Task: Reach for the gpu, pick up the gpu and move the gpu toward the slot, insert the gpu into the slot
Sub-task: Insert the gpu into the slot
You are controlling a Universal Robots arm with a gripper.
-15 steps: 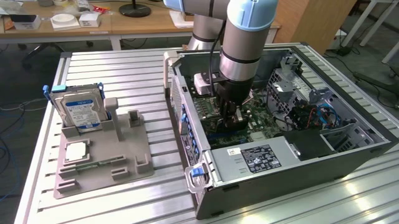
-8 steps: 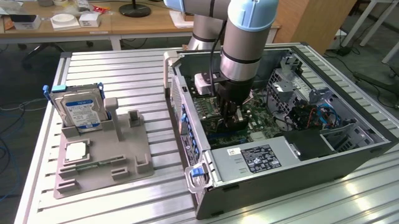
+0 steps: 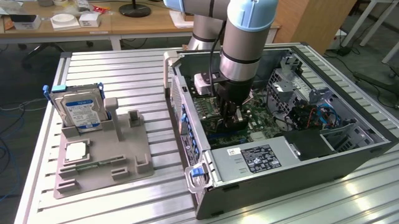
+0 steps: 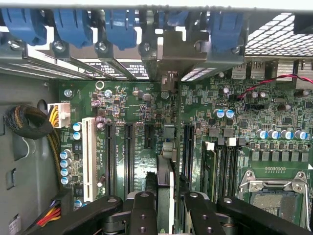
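Exterior view: a raised camera looks down at an angle across the bench (image 3: 124,70), far enough back to take in my arm (image 3: 240,42) reaching into the open computer case (image 3: 287,154). Wrist view: the camera rides above my fingers (image 4: 200,215) and faces straight onto the motherboard (image 4: 205,132) at close range, my gripper (image 4: 166,210) crossing one edge of the picture. Shared ground: the motherboard inside the case, seen small from outside and large from my wrist.
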